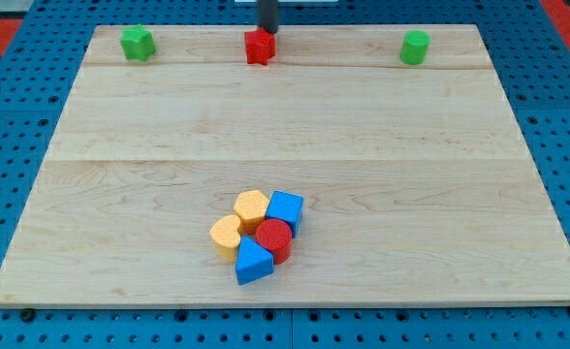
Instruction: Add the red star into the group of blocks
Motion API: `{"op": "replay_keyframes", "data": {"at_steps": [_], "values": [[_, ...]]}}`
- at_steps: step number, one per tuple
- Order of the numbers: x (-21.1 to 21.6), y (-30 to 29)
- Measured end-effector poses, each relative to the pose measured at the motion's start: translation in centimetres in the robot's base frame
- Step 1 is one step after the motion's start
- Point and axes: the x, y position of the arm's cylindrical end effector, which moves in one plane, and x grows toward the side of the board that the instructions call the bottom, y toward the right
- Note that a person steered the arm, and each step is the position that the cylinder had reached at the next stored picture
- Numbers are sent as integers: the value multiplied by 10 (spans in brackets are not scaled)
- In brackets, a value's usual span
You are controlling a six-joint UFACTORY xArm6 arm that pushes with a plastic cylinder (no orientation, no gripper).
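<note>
The red star [259,47] sits near the top edge of the wooden board [440,165], left of centre. My tip [268,30] touches its upper right side from behind. The group lies near the bottom centre: a yellow hexagon [251,207], a blue cube [285,209], a yellow heart-like block [226,237], a red cylinder [274,238] and a blue triangle [253,263], all packed together.
A green star-like block [137,42] sits at the top left of the board. A green cylinder [415,47] sits at the top right. A blue pegboard [14,194] surrounds the board.
</note>
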Motion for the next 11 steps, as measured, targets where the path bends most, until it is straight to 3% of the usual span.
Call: {"op": "replay_keyframes", "data": {"at_steps": [2,4,5,6,8,9,11], "values": [[44,6],[140,-78],[140,-60],[191,-67],[182,-121],[219,-126],[260,-30]]}}
